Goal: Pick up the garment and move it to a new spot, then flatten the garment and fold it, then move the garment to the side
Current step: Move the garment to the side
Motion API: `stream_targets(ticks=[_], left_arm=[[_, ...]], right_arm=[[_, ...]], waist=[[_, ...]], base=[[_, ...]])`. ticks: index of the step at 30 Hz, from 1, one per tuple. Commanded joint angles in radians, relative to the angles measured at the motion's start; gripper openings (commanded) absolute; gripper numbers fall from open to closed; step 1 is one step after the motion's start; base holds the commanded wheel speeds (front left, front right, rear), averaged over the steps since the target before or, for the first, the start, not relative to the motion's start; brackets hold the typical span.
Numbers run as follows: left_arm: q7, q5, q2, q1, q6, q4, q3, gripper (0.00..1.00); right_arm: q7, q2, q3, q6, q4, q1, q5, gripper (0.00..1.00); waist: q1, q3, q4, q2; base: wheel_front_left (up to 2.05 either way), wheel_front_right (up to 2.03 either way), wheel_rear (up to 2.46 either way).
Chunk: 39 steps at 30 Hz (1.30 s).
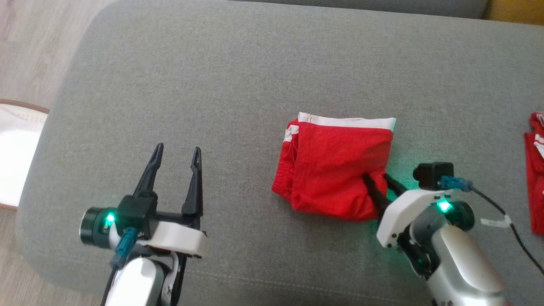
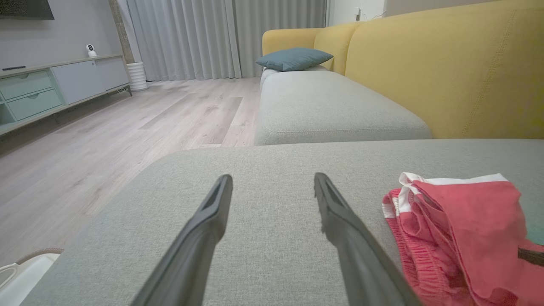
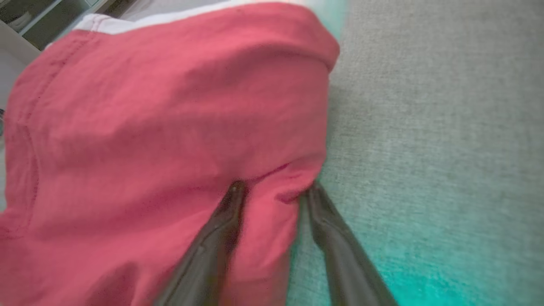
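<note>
On the grey cushion (image 1: 238, 76), the red garment (image 1: 335, 165), its corner between the parted right gripper (image 1: 376, 177); left gripper (image 1: 178, 147) spread, empty.

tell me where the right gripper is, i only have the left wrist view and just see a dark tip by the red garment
Observer: The right gripper is at the red garment's near right corner, pointing into the cloth.
Operator: has it got hold yet
Observer: Not clamped. In the right wrist view its jaws stand apart with a ridge of red cloth between them. One finger lies on the cloth, the other along its edge.
Operator: anything else over there
Observer: A second red garment lies on the gray cushion, off to the right and apart from the first.
</note>
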Motion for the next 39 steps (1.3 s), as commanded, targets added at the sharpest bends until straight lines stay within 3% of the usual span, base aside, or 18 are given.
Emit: stream_targets(ticks=[1,8,20,25,34,39], left_arm=[[-0.012,0.008,0.007,-0.047,-0.004,-0.026,0.032,1.0],[-0.013,0.019,0.014,-0.04,-0.006,-0.035,0.042,1.0],[-0.013,0.033,0.029,-0.042,-0.018,-0.06,0.041,1.0],[-0.013,0.045,0.034,-0.078,-0.035,-0.055,0.022,1.0],[-0.01,0.066,0.041,-0.154,-0.061,-0.046,-0.009,1.0],[-0.002,0.087,0.053,-0.206,-0.08,-0.053,-0.03,1.0]], right_arm=[[0.007,0.015,0.035,-0.001,-0.005,-0.028,0.01,0.0],[-0.024,-0.021,0.091,-0.001,-0.043,-0.046,0.0,0.0],[0.005,-0.184,0.095,-0.001,-0.214,0.012,-0.041,0.0],[0.003,-0.223,0.069,-0.001,-0.233,-0.019,-0.027,0.0],[-0.087,-0.276,-0.011,-0.001,-0.144,-0.17,0.013,0.0],[-0.152,-0.306,-0.116,-0.001,-0.051,-0.264,0.031,0.0]], waist=[[0.0,0.0,-0.003,0.0],[0.0,-0.006,-0.064,0.0],[0.0,0.008,-0.327,0.0],[0.0,0.039,-0.397,0.0],[0.0,0.128,-0.419,0.0],[0.0,0.191,-0.413,0.0]], base=[[0.0,0.0,0.0],[0.0,0.0,0.0],[0.0,0.0,0.0],[0.0,0.0,0.0],[0.0,0.0,0.0],[0.0,0.0,0.0]])
